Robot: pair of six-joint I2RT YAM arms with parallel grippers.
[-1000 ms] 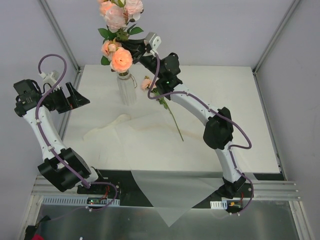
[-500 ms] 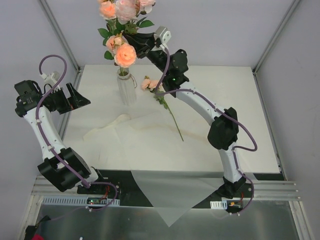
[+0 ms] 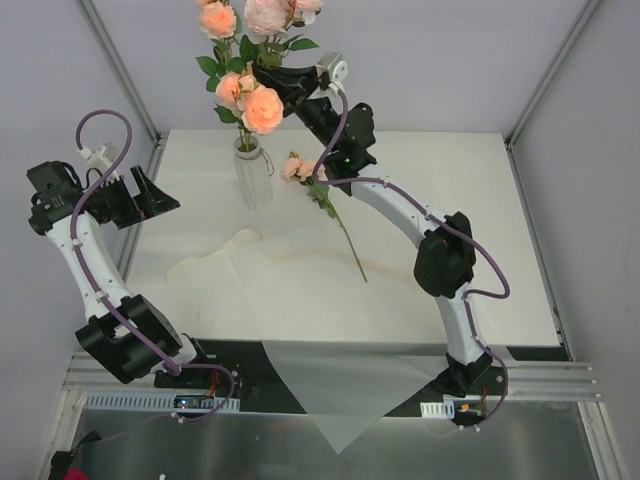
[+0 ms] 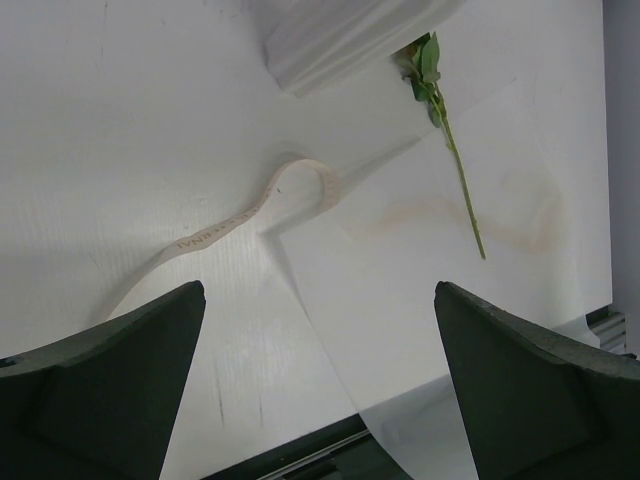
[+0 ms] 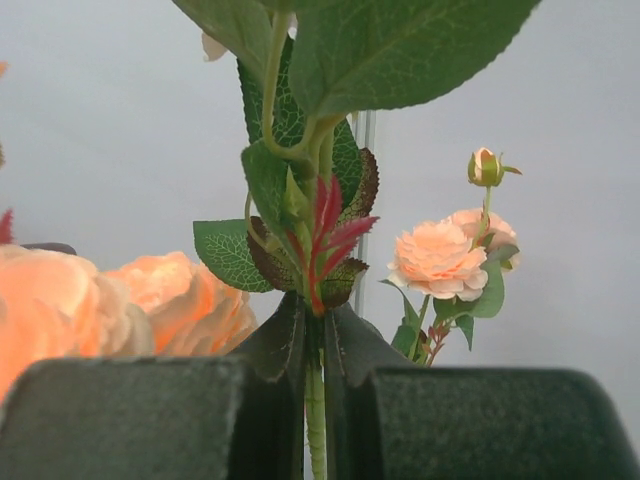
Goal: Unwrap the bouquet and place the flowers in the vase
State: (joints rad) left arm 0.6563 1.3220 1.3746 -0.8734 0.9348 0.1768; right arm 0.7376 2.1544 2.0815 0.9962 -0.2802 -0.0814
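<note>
- Top view: the right gripper [image 3: 268,82] was up at 12 o'clock from the vase [image 3: 253,178], in among the flowers [image 3: 262,108], with its jaws clenched on a leafy rose stem [image 3: 248,52].
- The peach blooms stood over the ribbed white vase, at 11 o'clock on the table [image 3: 450,200]. Thin stems ran down into its mouth.
- One loose rose [image 3: 335,215] lay flat at 3 o'clock from the vase, bloom towards 11 and stem end towards 5.
- The cream ribbon [image 3: 215,255] lay at 6 o'clock from the vase, beside the spread white wrapping sheet [image 3: 300,270].
- The left gripper [image 3: 158,196] hung at 9 o'clock off the table's edge, jaws released and holding nothing.
- Left wrist view: the left gripper's dark fingers [image 4: 100,390] stood wide apart. Between them the ribbon [image 4: 240,215] curled across the table, and the wrapping sheet [image 4: 430,290] was at 4 o'clock from it.
- The vase's base [image 4: 340,40] was at 12 o'clock and the loose rose [image 4: 458,170] at 2.
- Right wrist view: the right gripper [image 5: 315,400] pinched the green rose stem [image 5: 316,410] upright. Leaves [image 5: 400,40] filled 12 o'clock, with blooms at 8 [image 5: 150,300] and 3 [image 5: 435,260].
</note>
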